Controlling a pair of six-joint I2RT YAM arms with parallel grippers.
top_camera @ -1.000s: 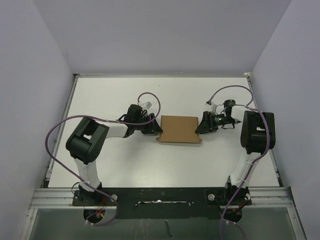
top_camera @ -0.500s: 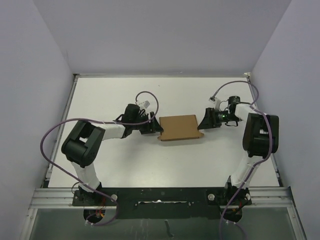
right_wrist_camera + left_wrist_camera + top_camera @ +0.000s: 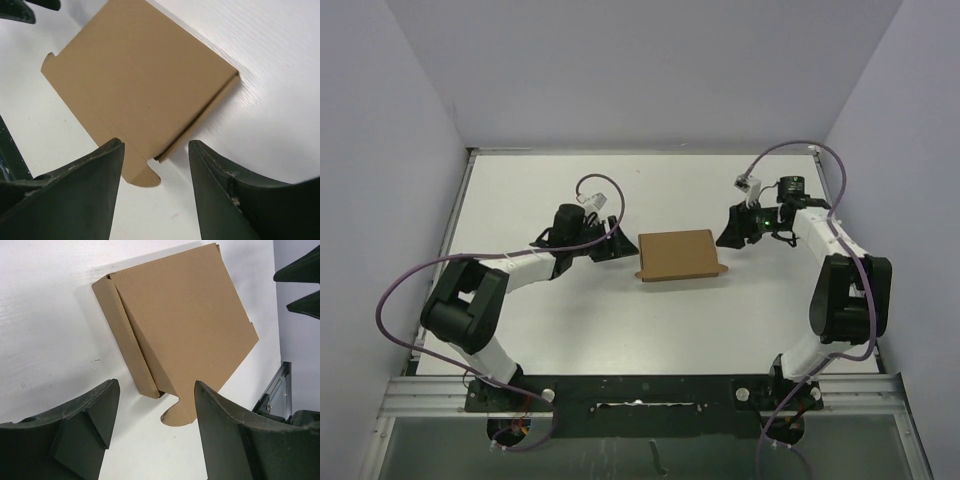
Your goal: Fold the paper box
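The paper box (image 3: 679,256) is a flat brown cardboard rectangle lying on the white table between my two arms. It also shows in the left wrist view (image 3: 185,325), with a folded side wall and a rounded tab near my fingers, and in the right wrist view (image 3: 135,85). My left gripper (image 3: 613,247) is open and empty, a short way left of the box, also seen in its wrist view (image 3: 156,435). My right gripper (image 3: 727,232) is open and empty, just right of the box's far right corner, and shows in its own view (image 3: 156,195).
The white table (image 3: 650,330) is bounded by grey walls on three sides. A black metal rail (image 3: 640,390) runs along the near edge by the arm bases. Purple cables loop above both arms.
Both grippers have drawn back from the box, the left one to the left, the right one up. The box has shifted slightly and lies free.
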